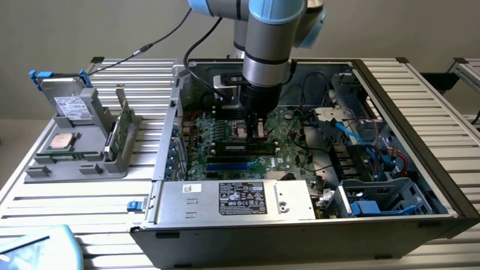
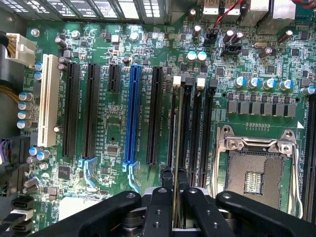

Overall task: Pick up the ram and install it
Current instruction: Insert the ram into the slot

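1. Open PC case (image 1: pixel 416 138) on a slatted table (image 1: pixel 90 208), with the arm reaching down inside. The silver power supply (image 1: pixel 232 199) runs along the near edge. Blue cables (image 1: pixel 360 132) bunch up on the exterior view's right, well apart from the gripper (image 1: pixel 255 130).
2. Outside the case, on the exterior view's left, there's a grey holder (image 1: pixel 45 169) with a hard drive (image 1: pixel 67 104) and a processor chip (image 1: pixel 62 142) in it.
3. On the motherboard (image 2: pixel 113 128), the black memory slots (image 2: pixel 202 133) sit between the empty CPU socket (image 2: pixel 254 165) and a blue expansion slot (image 2: pixel 132 113).
4. The ram (image 2: pixel 175 133) shows edge-on in the wrist view as a thin line. Its long axis runs parallel to the memory slots, lined up with the slot farthest from the socket. Can't tell if it's seated or just above.
5. The gripper is narrow, with its fingers (image 2: pixel 159 207) pinched on the ram's two flat faces.
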{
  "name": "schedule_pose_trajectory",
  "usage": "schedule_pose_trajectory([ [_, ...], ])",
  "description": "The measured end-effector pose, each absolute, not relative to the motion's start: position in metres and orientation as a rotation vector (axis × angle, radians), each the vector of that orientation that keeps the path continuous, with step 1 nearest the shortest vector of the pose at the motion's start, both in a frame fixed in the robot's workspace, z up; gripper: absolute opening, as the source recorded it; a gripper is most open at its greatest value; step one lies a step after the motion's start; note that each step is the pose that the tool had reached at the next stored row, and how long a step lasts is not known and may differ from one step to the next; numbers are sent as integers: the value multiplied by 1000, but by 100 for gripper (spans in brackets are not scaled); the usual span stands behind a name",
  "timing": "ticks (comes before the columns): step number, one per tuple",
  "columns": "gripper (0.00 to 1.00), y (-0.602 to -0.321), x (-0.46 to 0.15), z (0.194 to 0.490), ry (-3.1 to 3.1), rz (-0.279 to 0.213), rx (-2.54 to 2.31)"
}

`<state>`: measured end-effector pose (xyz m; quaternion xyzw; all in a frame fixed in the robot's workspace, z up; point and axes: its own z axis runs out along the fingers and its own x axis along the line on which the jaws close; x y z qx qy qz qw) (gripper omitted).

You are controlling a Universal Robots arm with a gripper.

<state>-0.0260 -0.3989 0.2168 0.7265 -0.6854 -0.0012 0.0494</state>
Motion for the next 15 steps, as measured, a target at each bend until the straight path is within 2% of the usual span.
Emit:
schedule_pose_trajectory([
  [15,14,-399,-26,217,-2087,-4,2212],
])
